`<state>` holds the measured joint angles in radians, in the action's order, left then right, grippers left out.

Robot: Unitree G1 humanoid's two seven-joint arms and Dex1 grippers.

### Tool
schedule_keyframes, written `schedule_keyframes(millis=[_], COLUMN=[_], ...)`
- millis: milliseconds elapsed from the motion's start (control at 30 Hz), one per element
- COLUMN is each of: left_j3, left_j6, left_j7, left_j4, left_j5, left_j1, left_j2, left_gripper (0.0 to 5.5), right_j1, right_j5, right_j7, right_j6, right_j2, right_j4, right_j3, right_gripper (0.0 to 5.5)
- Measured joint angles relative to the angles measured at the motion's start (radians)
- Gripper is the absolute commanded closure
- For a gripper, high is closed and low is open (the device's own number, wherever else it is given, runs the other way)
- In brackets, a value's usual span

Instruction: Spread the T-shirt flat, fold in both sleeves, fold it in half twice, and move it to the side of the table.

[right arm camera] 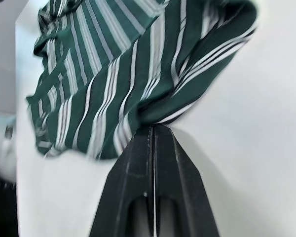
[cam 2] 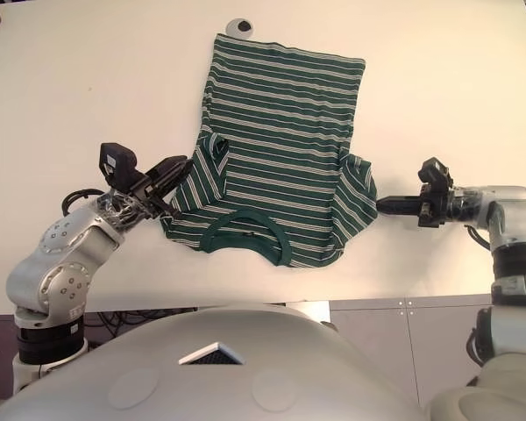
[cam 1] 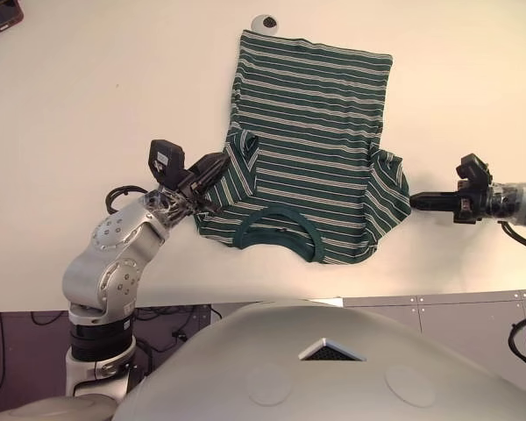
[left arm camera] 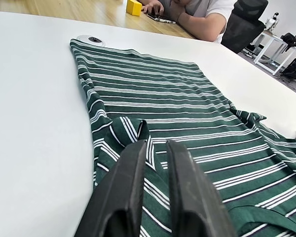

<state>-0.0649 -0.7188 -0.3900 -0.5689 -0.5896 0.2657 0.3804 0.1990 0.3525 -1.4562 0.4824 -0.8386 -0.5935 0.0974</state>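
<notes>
Left eye view: the green striped T-shirt [cam 1: 311, 132] lies spread flat near the middle of the white worktop [cam 1: 70, 105], collar [cam 1: 276, 230] toward the robot, hem away. Only the left sleeve is turned in over the body. The left sleeve [cam 1: 243, 158] lies fairly neatly; the right sleeve [cam 1: 387, 186] is bunched at the side edge. The left tool [cam 1: 217, 165] sits at the left shoulder edge, fingers a narrow gap apart, with no cloth seen between them. The right tool [cam 1: 416, 202] is level with the right sleeve, fingers pressed together, tips at the cloth edge; whether fabric is caught cannot be told. Assessment: spreading done, left sleeve fold done or close to done. Outstanding: the right sleeve fold, both half folds and the move to the worktop's side
</notes>
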Motion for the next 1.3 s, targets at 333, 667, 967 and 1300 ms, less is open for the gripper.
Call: schedule_keyframes(millis=[333,667,967,1300], left_j3=[-0.001,0.001,0.003,0.003], left_j6=[0.025,0.030,0.030,0.032], left_j7=[0.010,0.020,0.019,0.018], left_j4=[0.021,0.026,0.026,0.040], left_j5=[0.002,0.018,0.022,0.030], left_j1=[0.000,0.013,0.015,0.007], left_j2=[-0.016,-0.030,-0.033,-0.033], left_gripper=[4.83,4.83,4.83,4.83], right_j1=[0.057,0.024,-0.082,0.017], right_j5=[0.029,-0.035,0.024,-0.021], right_j7=[0.040,-0.094,-0.075,-0.010], right_j6=[0.197,0.182,0.271,0.176], right_j2=[0.008,-0.113,-0.064,-0.041], right_j4=[0.021,0.038,0.277,0.099], right_j3=[-0.042,0.005,0.033,0.023], right_gripper=[4.92,3.63,4.15,5.45])
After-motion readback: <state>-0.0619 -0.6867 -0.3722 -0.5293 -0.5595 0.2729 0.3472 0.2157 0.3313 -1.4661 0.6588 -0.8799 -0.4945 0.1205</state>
